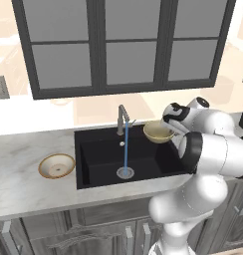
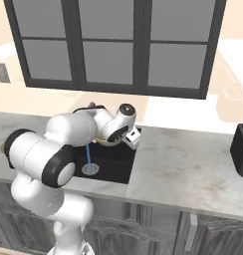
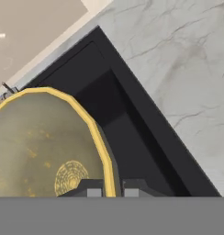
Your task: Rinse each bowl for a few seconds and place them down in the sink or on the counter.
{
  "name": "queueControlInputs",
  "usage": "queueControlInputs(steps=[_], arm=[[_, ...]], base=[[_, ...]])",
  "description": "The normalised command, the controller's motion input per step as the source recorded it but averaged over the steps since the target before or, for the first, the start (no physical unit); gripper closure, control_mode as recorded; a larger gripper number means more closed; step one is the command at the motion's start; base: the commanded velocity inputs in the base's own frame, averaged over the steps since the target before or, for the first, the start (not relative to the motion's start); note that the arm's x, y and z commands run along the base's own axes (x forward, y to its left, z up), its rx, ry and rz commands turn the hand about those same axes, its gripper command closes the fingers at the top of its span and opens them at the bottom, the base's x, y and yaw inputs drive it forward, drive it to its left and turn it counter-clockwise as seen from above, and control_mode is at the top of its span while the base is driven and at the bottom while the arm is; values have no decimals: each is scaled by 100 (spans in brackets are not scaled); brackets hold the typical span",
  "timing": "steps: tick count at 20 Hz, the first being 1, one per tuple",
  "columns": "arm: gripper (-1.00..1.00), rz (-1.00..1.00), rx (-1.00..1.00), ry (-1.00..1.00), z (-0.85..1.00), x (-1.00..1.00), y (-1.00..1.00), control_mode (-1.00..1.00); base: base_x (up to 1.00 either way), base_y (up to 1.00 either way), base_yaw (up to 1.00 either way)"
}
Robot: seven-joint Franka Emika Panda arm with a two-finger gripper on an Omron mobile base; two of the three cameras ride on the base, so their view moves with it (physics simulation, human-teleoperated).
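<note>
The deeper olive-yellow bowl (image 1: 159, 131) hangs over the back right part of the black sink (image 1: 101, 167), to the right of the running water and apart from it. My gripper (image 1: 169, 129) is shut on its right rim. In the hand view the yellow rim of the bowl (image 3: 45, 151) passes between the two fingertips of the gripper (image 3: 109, 192), with the sink (image 3: 127, 133) corner above. The shallow tan-rimmed bowl (image 1: 57, 166) rests upright on the counter (image 1: 24, 184) left of the sink. My arm hides most of the held bowl (image 2: 106, 143) in the right base view.
A grey faucet (image 1: 122, 118) at the sink's back pours a blue stream (image 1: 126, 149) onto the round drain (image 1: 125, 173). Bare marbled counter (image 2: 183, 164) stretches right of the sink, with a dark appliance (image 2: 241, 149) at its far right. A dark-framed window (image 1: 123, 45) stands behind.
</note>
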Motion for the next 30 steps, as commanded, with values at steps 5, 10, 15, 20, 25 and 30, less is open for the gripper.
queueControlInputs(steps=[5, 10, 15, 20, 25, 30], arm=[[100, -5, 0, 2, 6, -35, -37, -100], [100, -6, 0, 5, 11, -34, -27, -100], [100, -9, 0, 8, 15, -32, -29, -100], [100, -9, 0, 9, 11, -25, -32, -100], [100, -7, 0, 5, 1, -20, -30, -100], [100, -7, 0, 5, 0, -16, -32, -100]], base=[[0, 0, 0], [0, 0, 0], [0, 0, 0], [0, 0, 0], [0, 0, 0], [0, 0, 0]])
